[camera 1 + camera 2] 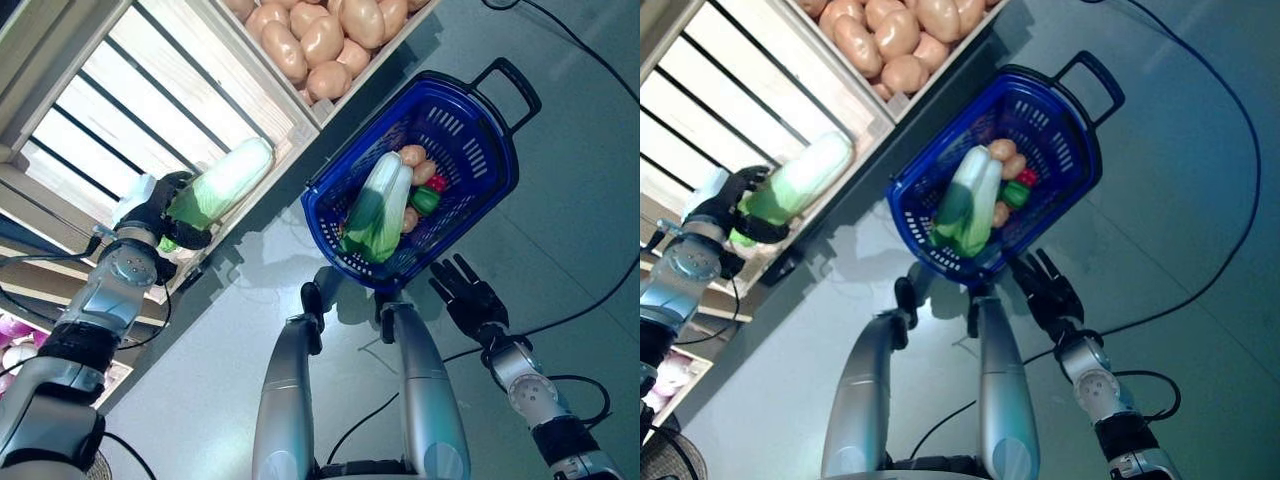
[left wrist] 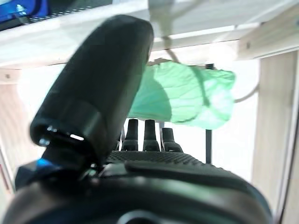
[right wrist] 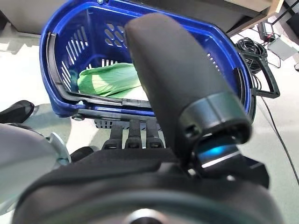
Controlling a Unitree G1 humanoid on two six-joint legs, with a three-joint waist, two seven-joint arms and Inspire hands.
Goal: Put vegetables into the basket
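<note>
Cabbage [image 1: 225, 183]: lying with its green leafy end at the left hand [image 1: 160, 212], on the slatted wooden shelf [image 1: 120, 100], well apart from the basket [image 1: 470, 180].
Handling: likely light, long and soft-leaved; the firmer pale end would overhang, so the grip should sit nearer the middle.
Left hand fingers: spread open at the cabbage.
Left arm: raised, reaching toward the shelf.
Right hand [image 1: 468, 296]: fingers straight, empty, just beside the basket rim.
Basket contents: two cabbages [image 1: 380, 205], potatoes, peppers.

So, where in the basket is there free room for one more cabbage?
The basket has bare floor at the handle end. The near half is crowded with cabbages, potatoes and a pepper. The left hand is open at the cabbage.
</note>
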